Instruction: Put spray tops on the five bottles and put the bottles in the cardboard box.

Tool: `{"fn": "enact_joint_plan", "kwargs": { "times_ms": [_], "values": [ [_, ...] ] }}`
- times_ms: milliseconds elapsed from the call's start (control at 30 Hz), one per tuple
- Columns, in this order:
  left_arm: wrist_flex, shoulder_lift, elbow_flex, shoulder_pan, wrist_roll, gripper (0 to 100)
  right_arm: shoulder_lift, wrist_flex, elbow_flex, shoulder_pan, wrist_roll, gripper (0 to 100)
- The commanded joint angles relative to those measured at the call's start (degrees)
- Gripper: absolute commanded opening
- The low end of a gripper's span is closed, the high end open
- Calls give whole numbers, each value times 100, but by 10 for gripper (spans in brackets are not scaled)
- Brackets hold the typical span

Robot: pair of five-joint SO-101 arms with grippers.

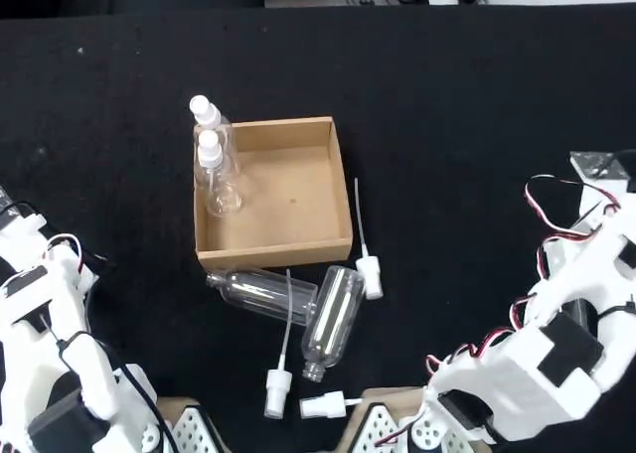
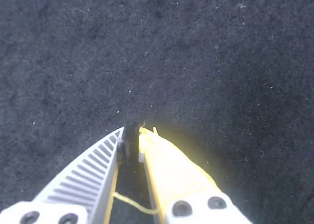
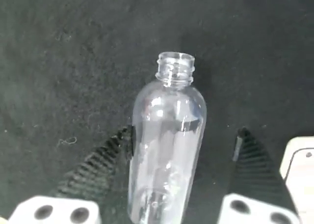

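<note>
A clear bottle point(image 3: 167, 150) with no top lies on the black table point(image 3: 59, 47). Its long axis runs straight away from the right gripper point(image 3: 185, 131), and its threaded neck points outward. The gripper's fingers point(image 3: 98, 170) are spread wide, one just beside the bottle and the other across a gap. The left gripper point(image 2: 131, 130) is pinched narrow over the table.

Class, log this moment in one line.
left hand shut, empty | right hand open around uncapped clear plastic bottle | brown cardboard box: two capped bottles | black table: two uncapped bottles, three white spray tops
</note>
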Motion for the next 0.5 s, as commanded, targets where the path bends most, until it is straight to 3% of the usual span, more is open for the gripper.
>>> {"fn": "enact_joint_plan", "kwargs": {
  "times_ms": [0,167,367,467],
  "values": [
    [-105,0,-251,57,18,37,462,44,-259,-70,193,289],
    [-105,0,-251,57,18,37,1209,18,-593,-70,-44,280],
    [-105,0,-251,57,18,37,1218,53,-901,97,-123,5],
    [-105,0,-259,57,18,37,919,167,-910,141,-97,21]
  ]
}}
